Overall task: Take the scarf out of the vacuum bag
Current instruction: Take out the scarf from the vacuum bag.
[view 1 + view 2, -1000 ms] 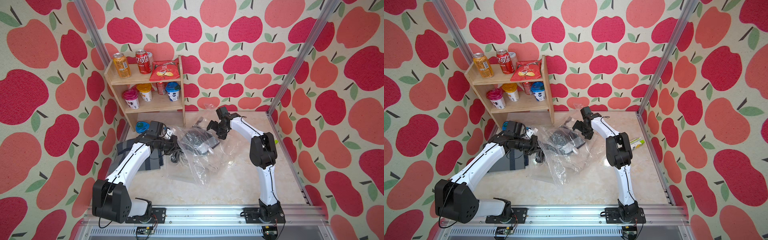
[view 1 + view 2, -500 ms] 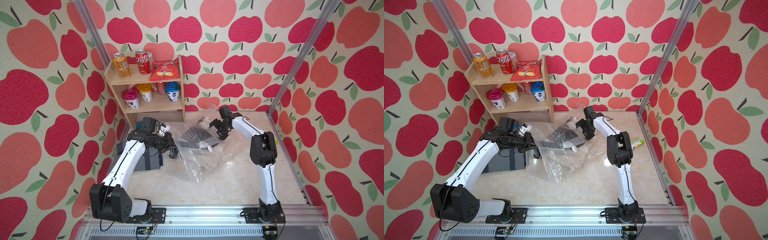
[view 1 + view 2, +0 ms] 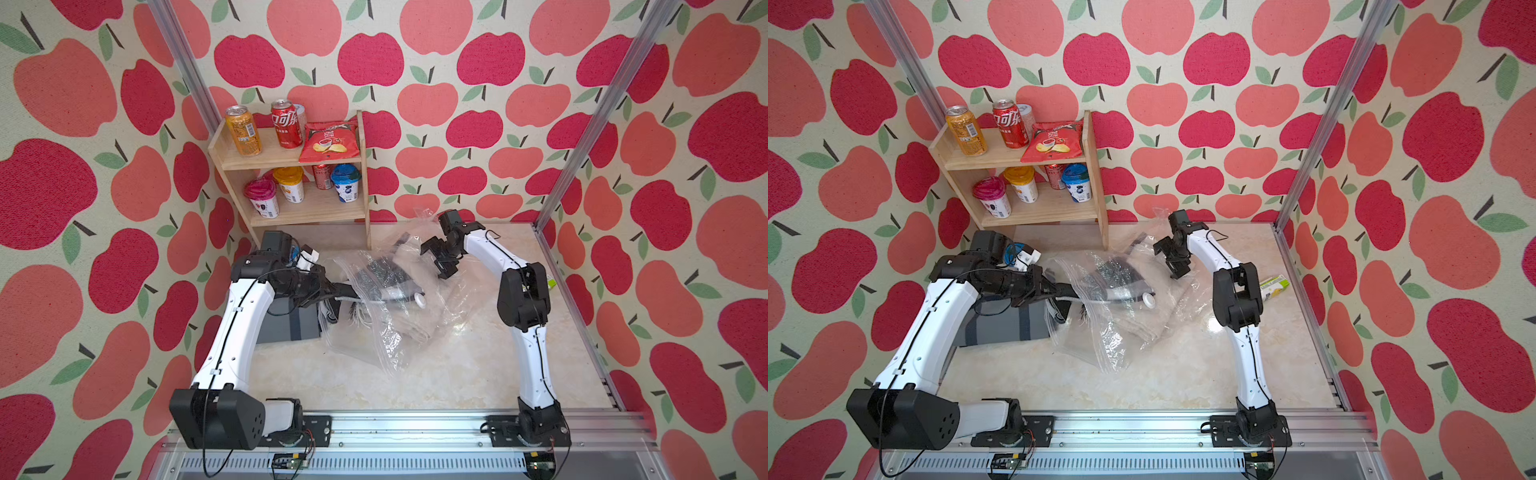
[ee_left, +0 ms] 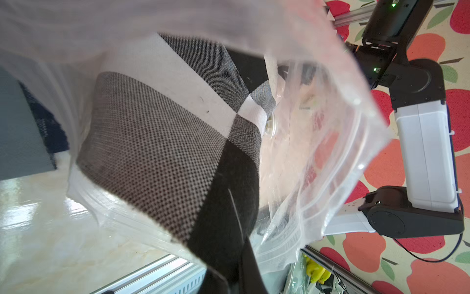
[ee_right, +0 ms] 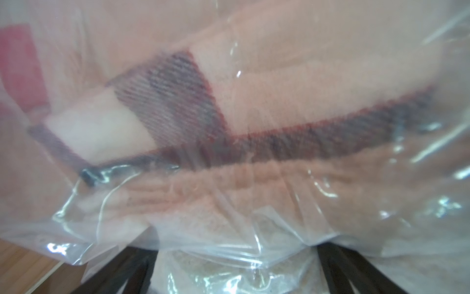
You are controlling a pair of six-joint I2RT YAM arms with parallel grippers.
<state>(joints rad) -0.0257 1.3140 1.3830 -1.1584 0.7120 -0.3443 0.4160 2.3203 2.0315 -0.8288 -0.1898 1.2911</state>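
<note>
The vacuum bag [image 3: 399, 332], clear and crinkly with a white valve cap [image 3: 420, 300], lies mid-table in both top views [image 3: 1121, 332]. Inside it is the scarf [image 3: 382, 272], checked black, grey and white. My left gripper [image 3: 345, 291] is shut on the scarf's dark end at the bag's left side. The left wrist view shows the scarf [image 4: 165, 142] close up, the jaws [image 4: 239, 277] pinching its black part, and the bag's zip edge [image 4: 330, 193] beside it. My right gripper [image 3: 437, 259] stands open at the bag's far right corner. Bag film [image 5: 229, 249] drapes across its fingers [image 5: 122, 275].
A wooden shelf [image 3: 316, 212] with cans, cups and a chip bag stands at the back left. A folded grey cloth [image 3: 291, 326] lies under my left arm. A green-yellow packet [image 3: 1274, 286] lies by the right wall. Apple-patterned walls close in three sides.
My left arm has drawn back to the left with the scarf end in its grip, dragging the bag's left side along. The right gripper has stayed open near the bag's far corner.
</note>
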